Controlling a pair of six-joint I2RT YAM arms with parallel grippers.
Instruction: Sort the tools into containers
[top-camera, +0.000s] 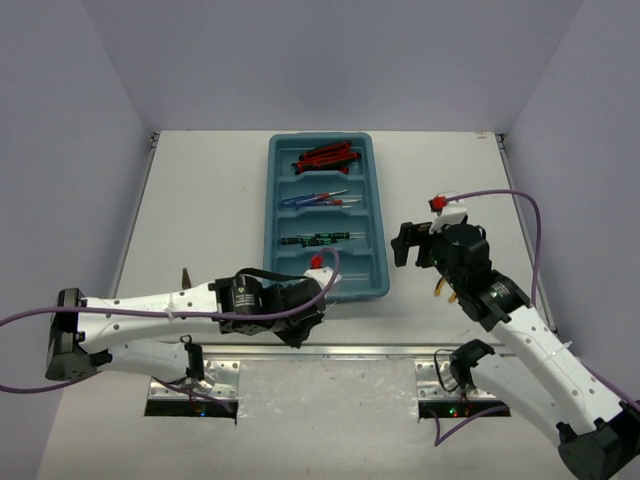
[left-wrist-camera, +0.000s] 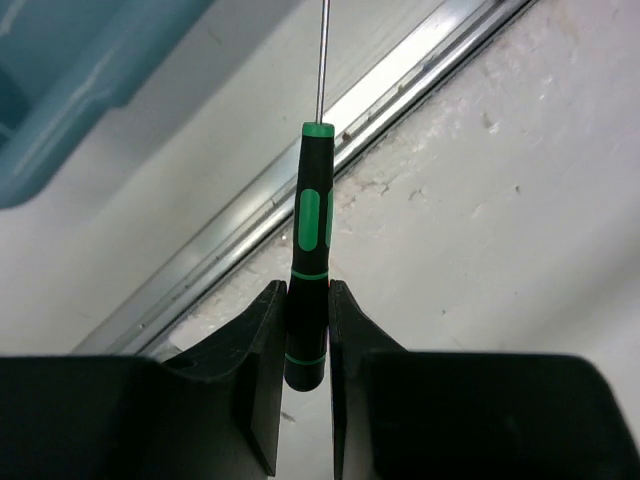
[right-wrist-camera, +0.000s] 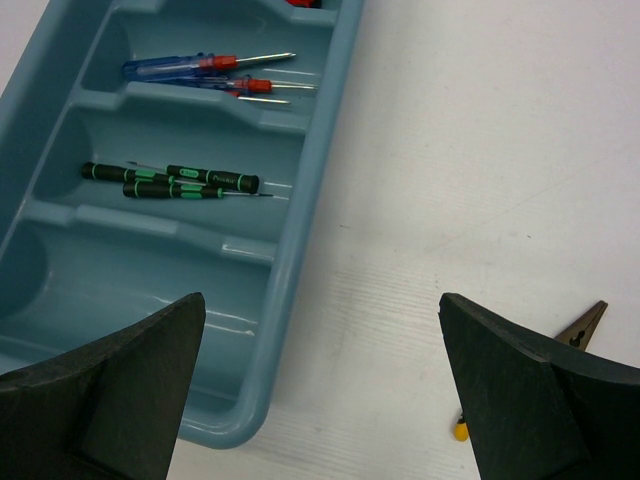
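**A:** Where does the left pincer (left-wrist-camera: 306, 292) stand?

**B:** Just off the near rim of the tray (top-camera: 274, 205), above the surface (top-camera: 200, 220). Its two fingers are pressed onto the butt end of a thin black-green screwdriver (left-wrist-camera: 310, 225). The handle stands straight out from between them, and the bare shaft points away from the wrist.

**A:** What lies under that tool?

**B:** From the left wrist, a metal rail (left-wrist-camera: 400, 90) runs slantwise beneath it, and a corner of the tray shows off to one side. The tool is outside the tray.

**A:** And the right pincer (right-wrist-camera: 318, 305)?

**B:** It is spread wide and pinches nothing. It hangs over the surface just beside the tray's right rim.

**A:** What is sorted so far?

**B:** The farthest compartment holds the red-black utility knives (top-camera: 325, 157). The next one toward the arms holds the blue and red-handled screwdrivers (right-wrist-camera: 205, 70). The third holds a few more black-green screwdrivers (right-wrist-camera: 170, 180), lying close together.

**A:** Anything loose?

**B:** The yellow-handled pliers (right-wrist-camera: 583, 325) lie on the surface to the right of the tray and well apart from it. The right arm hides most of them. Only the metal nose and a spot of yellow handle show.
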